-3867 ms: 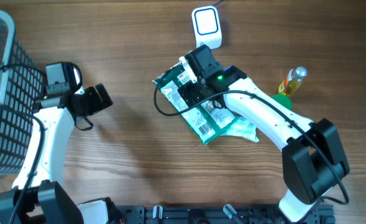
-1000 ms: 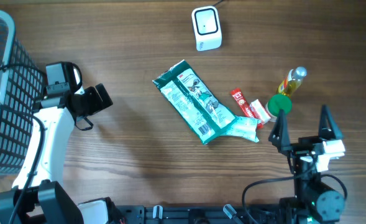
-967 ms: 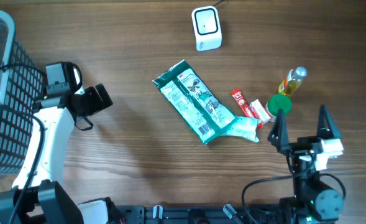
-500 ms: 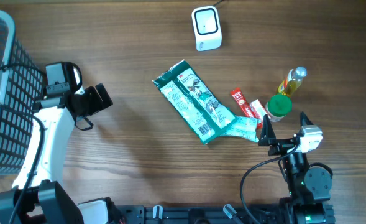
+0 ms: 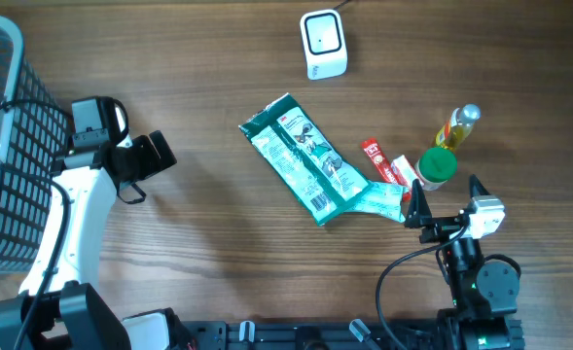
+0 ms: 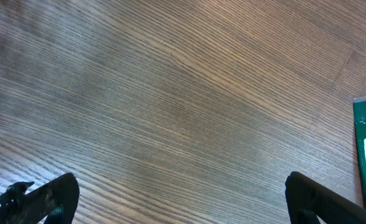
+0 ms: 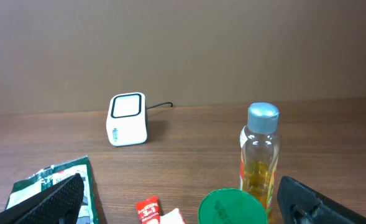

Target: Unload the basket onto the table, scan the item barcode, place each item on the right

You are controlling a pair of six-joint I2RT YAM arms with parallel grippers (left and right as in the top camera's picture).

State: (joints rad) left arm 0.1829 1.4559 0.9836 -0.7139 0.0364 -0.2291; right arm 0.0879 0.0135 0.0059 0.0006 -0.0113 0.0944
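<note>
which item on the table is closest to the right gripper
The green-lidded container, directly in front of the open right gripper. The yellow bottle with the grey cap stands beyond it; the red sachet and green packet lie farther left.

Wood-grain table [image 5: 218,78]. Far side, centre: white scanner [image 5: 323,43], cable trailing off behind. Mid-table: green packet [image 5: 301,156], flat, lying diagonally, lower right end overlapping a paler packet [image 5: 381,201]. Just beside those: red sachet [image 5: 376,156], flat. Right of the sachet: green-capped container [image 5: 438,165], upright. Close behind it, contact unclear: bottle of yellow liquid [image 5: 458,126], silver cap, upright. Far left edge: grey mesh basket [image 5: 4,146], well apart from the rest.
</note>
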